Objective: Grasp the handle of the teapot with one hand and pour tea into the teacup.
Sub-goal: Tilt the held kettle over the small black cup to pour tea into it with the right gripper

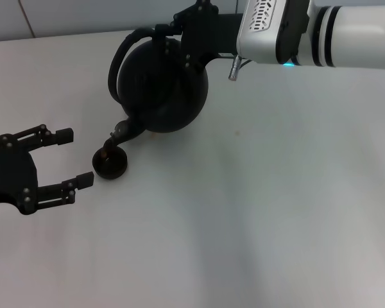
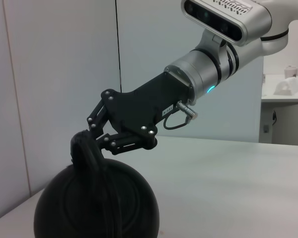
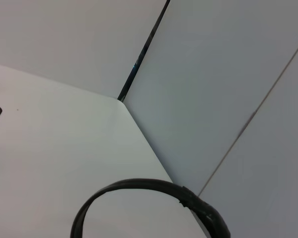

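Observation:
The round black teapot (image 1: 163,86) is tilted, its short spout (image 1: 120,133) pointing down over the small black teacup (image 1: 110,162) on the white table. My right gripper (image 1: 155,33) comes in from the upper right and is shut on the arched black handle (image 1: 124,58). In the left wrist view the same right gripper (image 2: 87,138) clamps the handle (image 2: 89,158) above the teapot (image 2: 97,203). The right wrist view shows only the handle's hoop (image 3: 139,191). My left gripper (image 1: 70,158) waits open just left of the teacup, touching nothing.
The white table (image 1: 256,212) stretches to the right and front of the teapot. A grey wall (image 2: 54,74) stands behind the table's far edge. A white shelf (image 2: 285,91) with a small object shows far off in the left wrist view.

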Action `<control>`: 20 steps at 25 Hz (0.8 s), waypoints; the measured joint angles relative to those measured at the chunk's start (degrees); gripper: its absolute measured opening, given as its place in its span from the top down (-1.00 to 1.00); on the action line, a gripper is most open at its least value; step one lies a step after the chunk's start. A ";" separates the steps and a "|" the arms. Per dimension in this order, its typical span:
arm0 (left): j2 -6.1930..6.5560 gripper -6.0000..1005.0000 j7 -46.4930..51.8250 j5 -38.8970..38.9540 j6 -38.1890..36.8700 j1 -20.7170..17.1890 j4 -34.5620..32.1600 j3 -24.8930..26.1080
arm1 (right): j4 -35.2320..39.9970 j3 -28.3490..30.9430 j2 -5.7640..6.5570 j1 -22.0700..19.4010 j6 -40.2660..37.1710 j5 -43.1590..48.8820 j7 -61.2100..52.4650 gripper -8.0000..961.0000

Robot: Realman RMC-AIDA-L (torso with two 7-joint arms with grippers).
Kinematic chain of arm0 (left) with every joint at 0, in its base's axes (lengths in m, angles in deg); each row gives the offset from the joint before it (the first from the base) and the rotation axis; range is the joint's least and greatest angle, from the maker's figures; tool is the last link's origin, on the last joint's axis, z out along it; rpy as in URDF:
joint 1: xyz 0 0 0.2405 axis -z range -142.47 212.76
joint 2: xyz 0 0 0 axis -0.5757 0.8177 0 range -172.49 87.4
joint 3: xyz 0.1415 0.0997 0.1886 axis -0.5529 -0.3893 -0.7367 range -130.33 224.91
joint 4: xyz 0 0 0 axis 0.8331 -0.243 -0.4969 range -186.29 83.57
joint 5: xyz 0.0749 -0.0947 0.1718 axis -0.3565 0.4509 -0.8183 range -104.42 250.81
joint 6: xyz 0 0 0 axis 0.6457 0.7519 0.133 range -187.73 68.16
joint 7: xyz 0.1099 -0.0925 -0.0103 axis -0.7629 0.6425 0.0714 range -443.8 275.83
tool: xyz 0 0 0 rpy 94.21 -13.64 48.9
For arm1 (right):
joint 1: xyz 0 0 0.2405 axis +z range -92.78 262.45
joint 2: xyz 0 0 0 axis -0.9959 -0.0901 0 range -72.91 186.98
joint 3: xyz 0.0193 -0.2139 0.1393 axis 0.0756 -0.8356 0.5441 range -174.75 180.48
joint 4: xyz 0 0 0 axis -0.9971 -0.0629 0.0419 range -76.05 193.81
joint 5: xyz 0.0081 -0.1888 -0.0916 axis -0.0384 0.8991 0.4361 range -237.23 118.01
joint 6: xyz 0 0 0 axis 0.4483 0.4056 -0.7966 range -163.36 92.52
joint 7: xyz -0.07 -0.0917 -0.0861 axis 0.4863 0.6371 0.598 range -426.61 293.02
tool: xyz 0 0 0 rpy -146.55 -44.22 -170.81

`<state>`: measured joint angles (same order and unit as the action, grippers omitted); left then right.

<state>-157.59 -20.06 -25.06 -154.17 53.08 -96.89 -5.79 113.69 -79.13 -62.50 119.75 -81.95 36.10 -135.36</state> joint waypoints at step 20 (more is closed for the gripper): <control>0.00 -0.60 -0.66 0.00 0.67 -0.10 0.18 0.00 | 4.85 -1.25 -0.08 -1.52 0.09 4.74 -3.42 0.76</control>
<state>-157.59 -20.72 -25.07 -153.49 52.98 -96.71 -5.79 118.53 -80.38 -62.58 118.22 -81.86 40.84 -138.78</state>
